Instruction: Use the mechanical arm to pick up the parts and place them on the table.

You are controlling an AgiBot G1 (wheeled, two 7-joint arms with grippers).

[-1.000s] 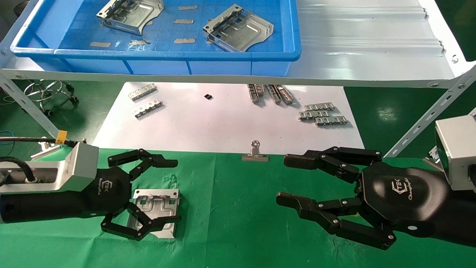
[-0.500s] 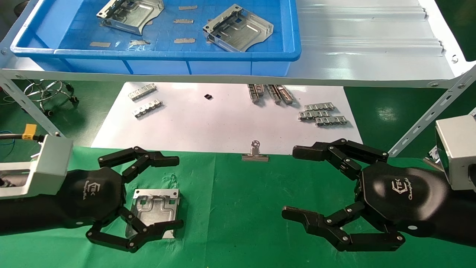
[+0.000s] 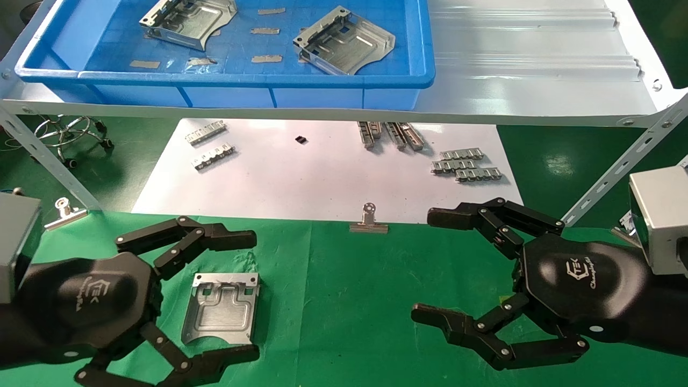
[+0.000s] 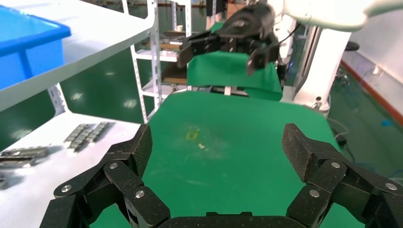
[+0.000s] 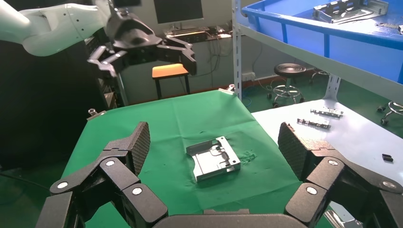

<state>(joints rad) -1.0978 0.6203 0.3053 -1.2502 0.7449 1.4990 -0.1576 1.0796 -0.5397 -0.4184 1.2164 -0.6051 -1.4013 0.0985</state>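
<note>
One silver part (image 3: pixel 220 309) lies flat on the green table (image 3: pixel 333 301), free of both hands; it also shows in the right wrist view (image 5: pixel 214 159). My left gripper (image 3: pixel 248 295) is open and empty, its fingers spread above and around the part without touching it. In the right wrist view the left gripper (image 5: pixel 142 50) hangs well above the cloth. My right gripper (image 3: pixel 428 266) is open and empty over the cloth at the right. Two more parts (image 3: pixel 188 21) (image 3: pixel 344 40) lie in the blue bin.
The blue bin (image 3: pixel 424 54) stands on the grey shelf (image 3: pixel 537 64) at the back. A white paper sheet (image 3: pixel 322 177) holds ribbed strips (image 3: pixel 465 164). Binder clips (image 3: pixel 369 220) (image 3: pixel 64 212) sit at the cloth's far edge. A slanted shelf leg (image 3: pixel 618 166) is at the right.
My left gripper has drawn back toward me and risen off the part, which stays on the cloth. My right gripper has opened wider.
</note>
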